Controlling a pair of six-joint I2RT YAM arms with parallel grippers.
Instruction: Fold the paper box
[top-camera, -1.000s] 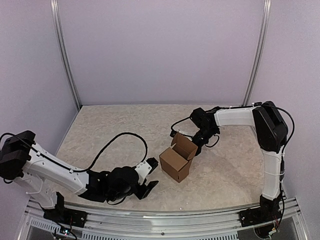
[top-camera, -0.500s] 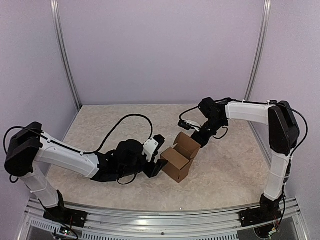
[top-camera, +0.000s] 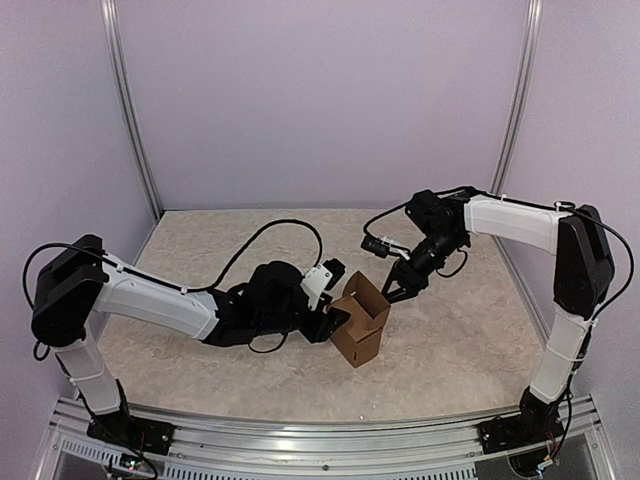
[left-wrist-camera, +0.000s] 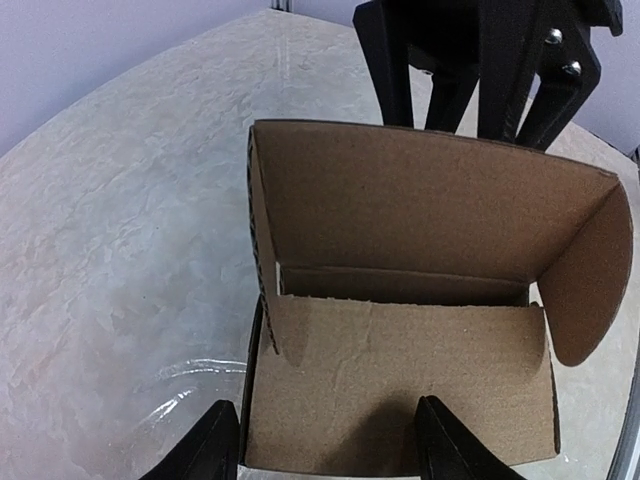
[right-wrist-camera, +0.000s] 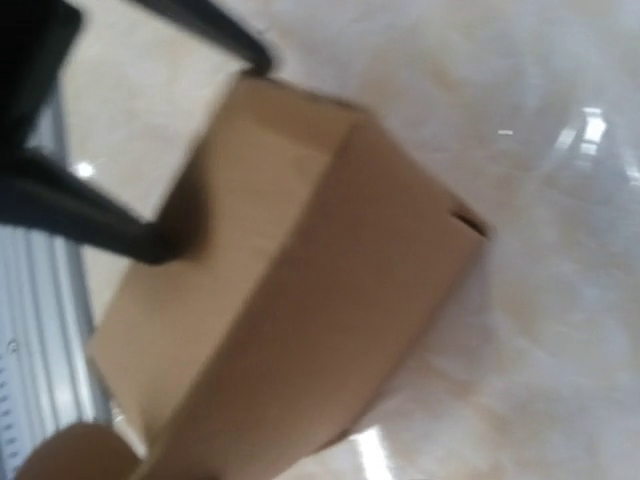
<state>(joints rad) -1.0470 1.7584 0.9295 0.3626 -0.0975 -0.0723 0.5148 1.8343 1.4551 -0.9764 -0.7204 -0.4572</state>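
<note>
Top cam high at 6 o'clock, facing 12. Wrist cams sit close: left looks in from 9 o'clock, right from 2. All share the paper box (top-camera: 358, 335).

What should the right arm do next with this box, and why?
Probably push the upright lid flap forward and down over the opening. The small brown cardboard box stands open, the right gripper is just behind that flap, and the left gripper is at the opposite wall, seemingly placed to steady it.
</note>
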